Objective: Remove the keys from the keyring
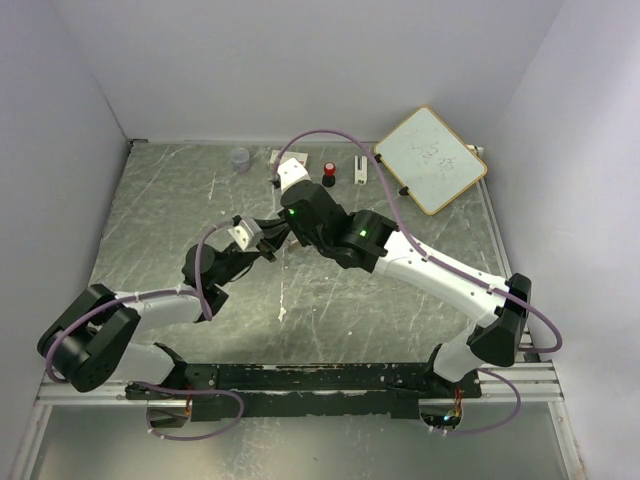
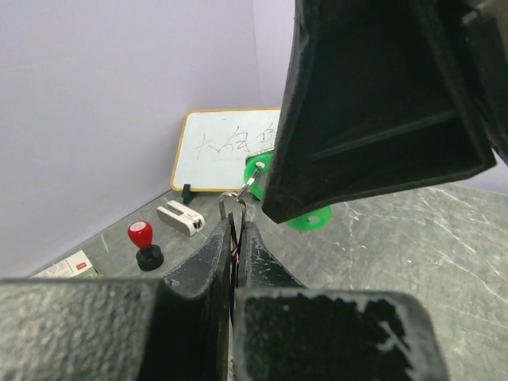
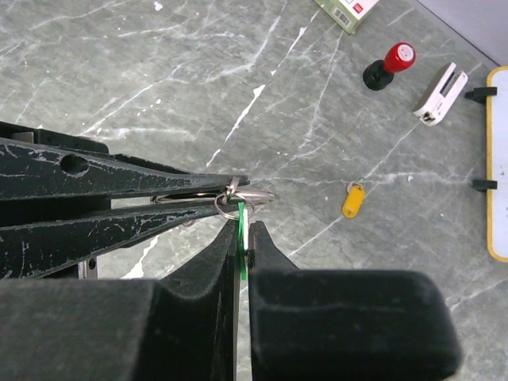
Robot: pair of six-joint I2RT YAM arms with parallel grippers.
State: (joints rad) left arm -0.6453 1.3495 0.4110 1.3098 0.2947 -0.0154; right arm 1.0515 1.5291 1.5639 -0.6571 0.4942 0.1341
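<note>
My left gripper [image 2: 236,228] is shut on the thin silvery keyring [image 3: 252,195], whose wire sticks up between its tips [image 2: 225,198]. My right gripper [image 3: 244,228] is shut on the green key [image 3: 241,218], which hangs on the ring by a small loop. The green key also shows in the left wrist view [image 2: 311,219], partly behind a right finger [image 2: 373,119]. The two grippers meet above the middle of the table [image 1: 274,236]. A yellow-orange key [image 3: 353,199] lies loose on the table, off the ring. I see no other keys.
A red-and-black knob [image 1: 328,173], a white clip-like block [image 1: 360,169], a small box [image 1: 291,159] and a clear cup [image 1: 240,157] stand along the back. A framed whiteboard [image 1: 431,159] leans at the back right. Walls close in the table's left, back and right.
</note>
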